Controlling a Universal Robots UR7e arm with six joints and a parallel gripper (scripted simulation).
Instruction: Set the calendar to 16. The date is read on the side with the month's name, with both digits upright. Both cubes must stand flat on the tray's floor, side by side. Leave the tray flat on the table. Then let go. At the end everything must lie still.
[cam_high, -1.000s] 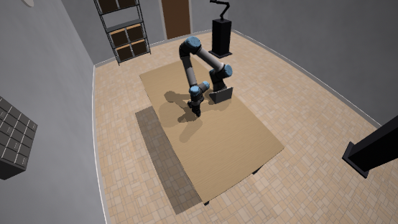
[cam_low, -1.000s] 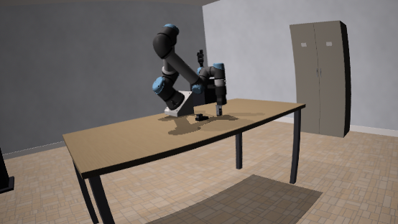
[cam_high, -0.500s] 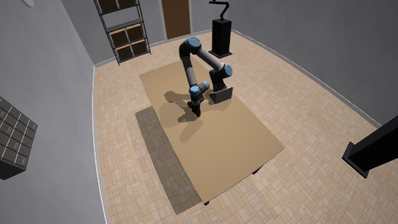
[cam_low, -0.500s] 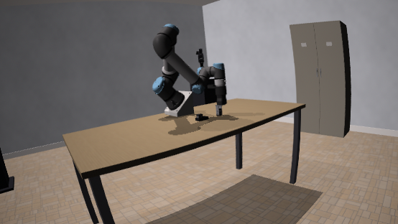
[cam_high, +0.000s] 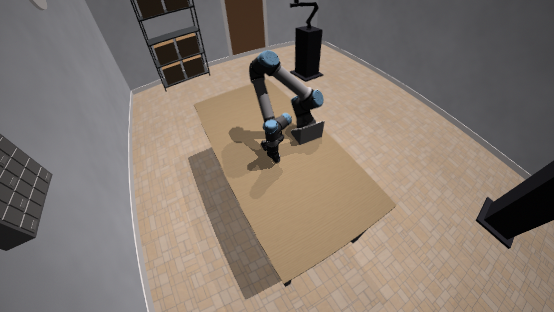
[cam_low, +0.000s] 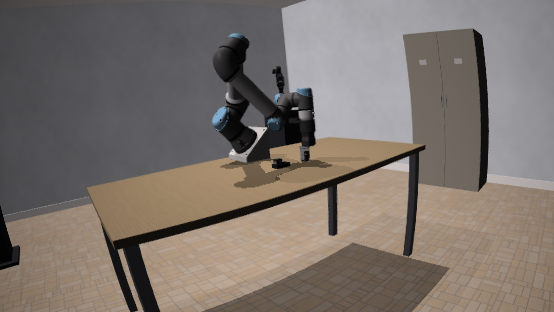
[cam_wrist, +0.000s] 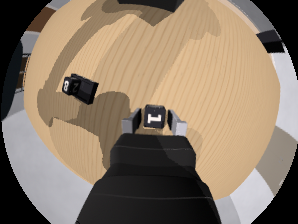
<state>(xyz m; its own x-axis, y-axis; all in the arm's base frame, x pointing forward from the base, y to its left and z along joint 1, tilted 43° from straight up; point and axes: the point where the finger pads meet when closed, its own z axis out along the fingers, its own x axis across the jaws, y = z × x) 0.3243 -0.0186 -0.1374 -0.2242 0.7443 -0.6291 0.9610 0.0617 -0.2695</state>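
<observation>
Cube marked 1 lies between the parted fingers of the gripper, gap visible each side; gripper open, gripping nothing; apart from that cube, black tray rests on the table; cube showing 8 and 2 at its end.

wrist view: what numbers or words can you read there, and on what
"1": on top of the cube between the gripper's fingers, lying on its side in this view.
"8": on an outer face of the other cube, by the tray.
"2": on that cube's next face, dim and tilted.
No month name or other word can be read; the tray and cube are too small and dark to tell more.
</observation>
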